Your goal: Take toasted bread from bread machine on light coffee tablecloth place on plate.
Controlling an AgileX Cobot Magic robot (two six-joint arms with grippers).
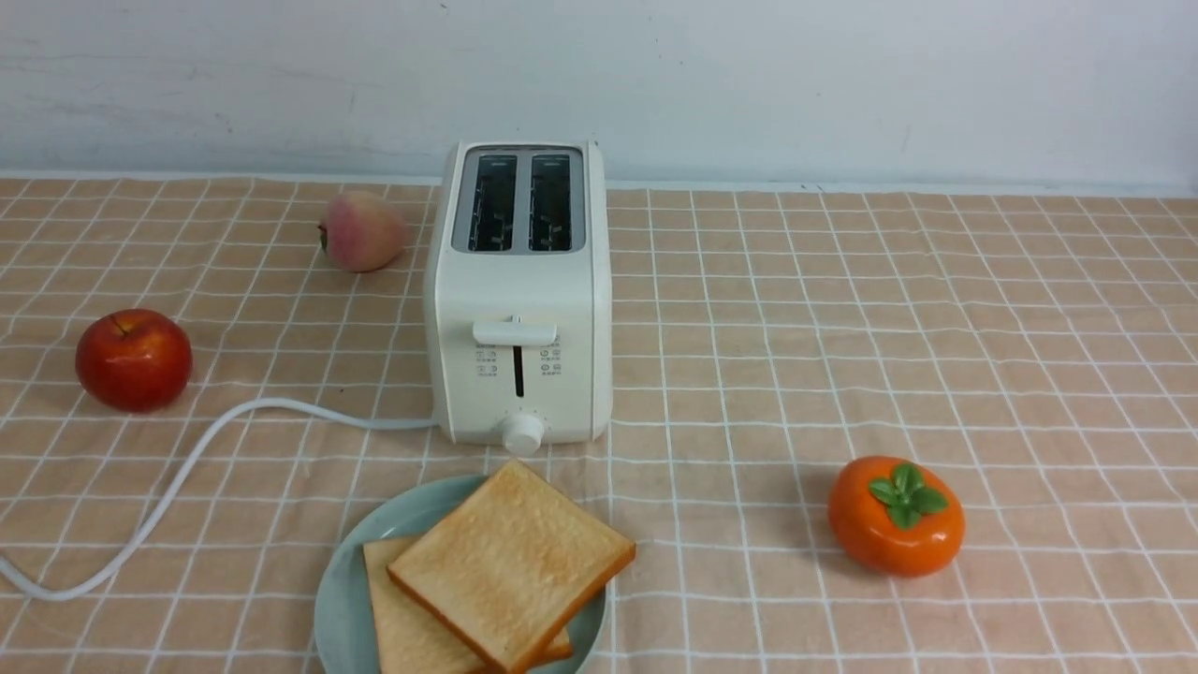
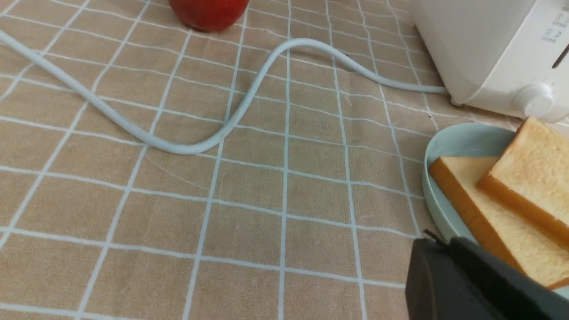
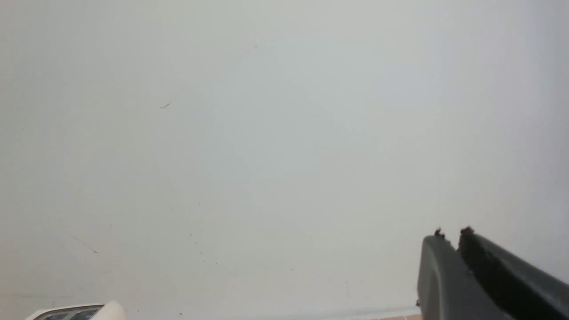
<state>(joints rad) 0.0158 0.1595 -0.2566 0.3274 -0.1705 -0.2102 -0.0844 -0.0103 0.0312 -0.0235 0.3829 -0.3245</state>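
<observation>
- I saw the toaster (image 1: 518, 300) standing on the checked tablecloth (image 1: 842, 328), near the middle and toward the far side.
- Both of its dark slots had no bread in them.
- The two slices of toast (image 1: 510, 562) lay on the blue-green plate (image 1: 342, 590), one on top of the other.
- The top slice was turned a bit, so its corner stuck out past the right rim of the plate.
- The plate sat on the near side, just in front of the toaster's round knob (image 1: 522, 434).
- A white cord (image 1: 178, 468) ran from the toaster off to the near left.
- A red apple (image 1: 134, 359) sat on the left, and a peach (image 1: 361, 230) sat farther back, just left of the toaster.
- An orange persimmon (image 1: 896, 515) sat on the near right, well apart from the plate.
- My left gripper (image 2: 433, 238) hung by the plate's edge, its fingers looking pressed together with nothing in them.
- My right gripper (image 3: 450, 233) pointed at the plain wall (image 3: 266, 133), its fingers only a thin crack apart and holding nothing.
</observation>
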